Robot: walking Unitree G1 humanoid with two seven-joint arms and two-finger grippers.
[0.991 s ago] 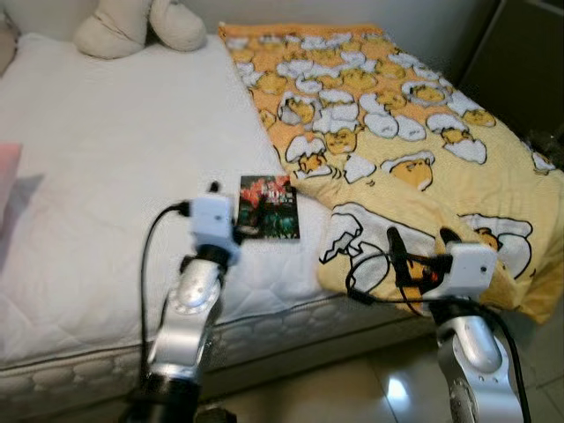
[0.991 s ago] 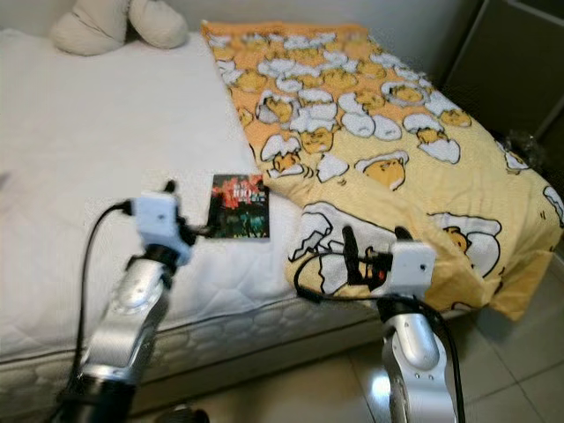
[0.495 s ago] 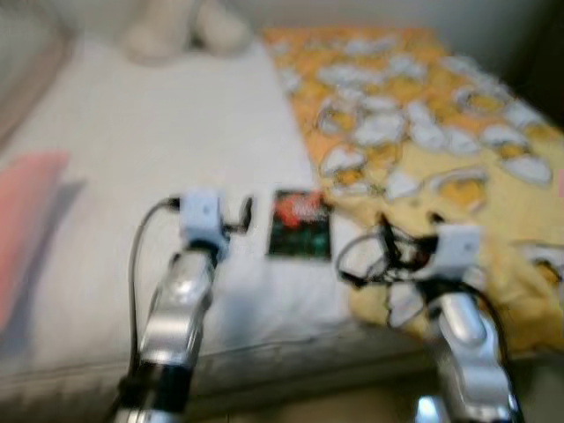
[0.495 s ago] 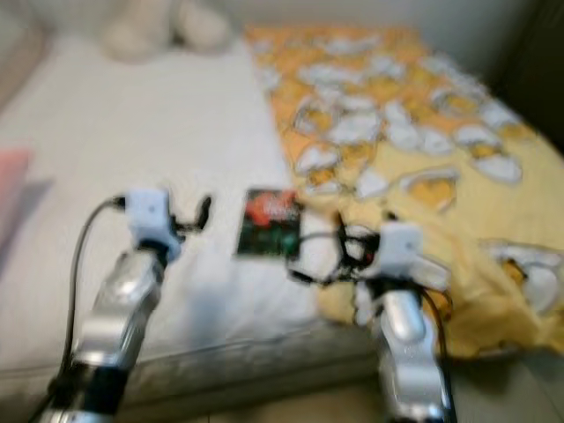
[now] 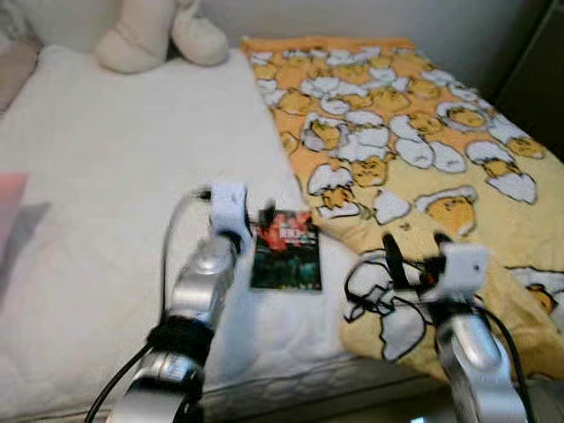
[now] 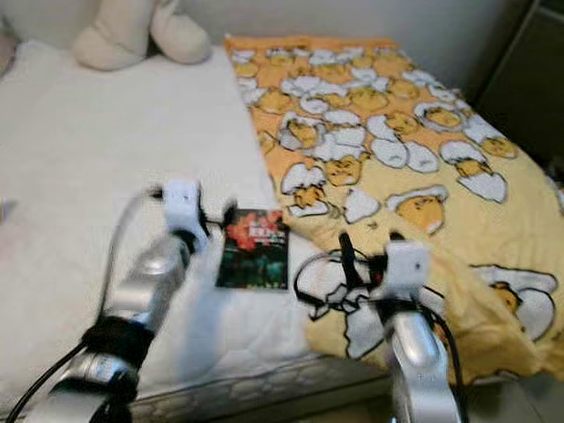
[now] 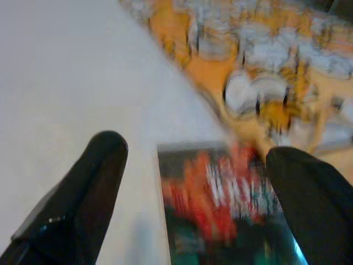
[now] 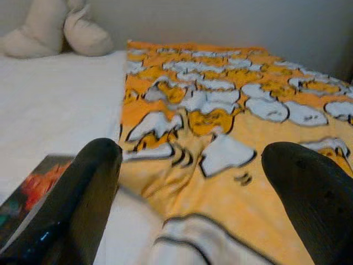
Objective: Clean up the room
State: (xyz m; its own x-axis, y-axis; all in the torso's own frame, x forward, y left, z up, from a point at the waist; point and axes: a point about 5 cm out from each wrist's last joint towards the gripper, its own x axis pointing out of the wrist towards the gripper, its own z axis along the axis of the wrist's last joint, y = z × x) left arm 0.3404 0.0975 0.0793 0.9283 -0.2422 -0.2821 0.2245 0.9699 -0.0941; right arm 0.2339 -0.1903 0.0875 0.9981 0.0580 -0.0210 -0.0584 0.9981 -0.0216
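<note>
My left end effector (image 7: 193, 182) hung wide open just over the book (image 5: 285, 250), which lay flat on the white bed (image 5: 106, 176) against the yellow blanket (image 5: 423, 150). I judged the pickup imminent: lower, straddle an edge, close. My right end effector (image 8: 193, 165) hovered wide open over the blanket.

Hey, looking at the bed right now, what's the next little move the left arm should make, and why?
Probably ease the left gripper down and forward onto the book. The book lies flat on the white mattress beside the yellow blanket, and the wrist view shows the open fingers straddling its left edge without touching it. The right gripper hovers over the blanket.
</note>
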